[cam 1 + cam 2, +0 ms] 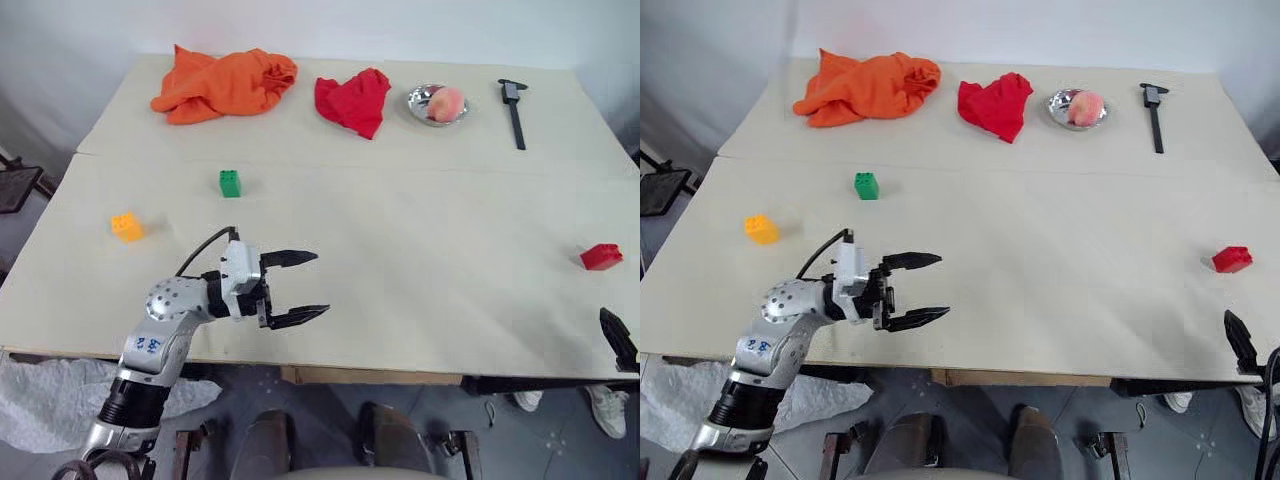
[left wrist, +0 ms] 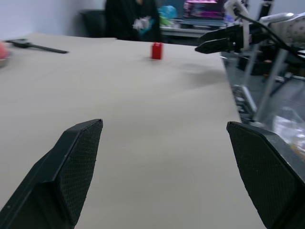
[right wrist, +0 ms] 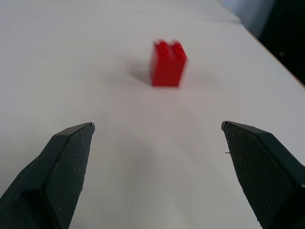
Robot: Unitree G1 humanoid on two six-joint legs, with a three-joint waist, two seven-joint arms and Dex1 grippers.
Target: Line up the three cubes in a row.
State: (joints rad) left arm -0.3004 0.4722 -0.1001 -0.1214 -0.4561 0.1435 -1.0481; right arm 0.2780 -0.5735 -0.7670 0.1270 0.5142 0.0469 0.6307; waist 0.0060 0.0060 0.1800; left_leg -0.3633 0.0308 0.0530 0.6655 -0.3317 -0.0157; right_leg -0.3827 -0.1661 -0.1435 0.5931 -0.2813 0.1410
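Counter (image 1: 400,250): wide, pale beige surface carrying everything, with a seam running across it towards the far side.
Green cube (image 1: 230,183): small green plastic studded block, upright on the left half of the counter, on the near side of the seam.
Yellow-orange cube (image 1: 127,226): small yellow-orange plastic studded block, near the left edge, nearer the robot than the green one and apart from it.
Red cube (image 1: 600,257): small red plastic studded block, by the right edge, well apart from the other two; the three form no row.
Left gripper (image 1: 298,288): black two-fingered gripper over the near left part of the counter, pointing to the right, jaws spread wide with nothing between them.
Right gripper (image 3: 157,143): at the near right corner of the counter, jaws wide apart and empty, the red cube ahead of them and untouched.
Far edge, left to right: crumpled orange cloth (image 1: 225,82), crumpled red cloth (image 1: 353,101), small shiny metal bowl (image 1: 437,104) holding a pinkish round thing, possibly a fruit, and a dark calliper (image 1: 514,108).
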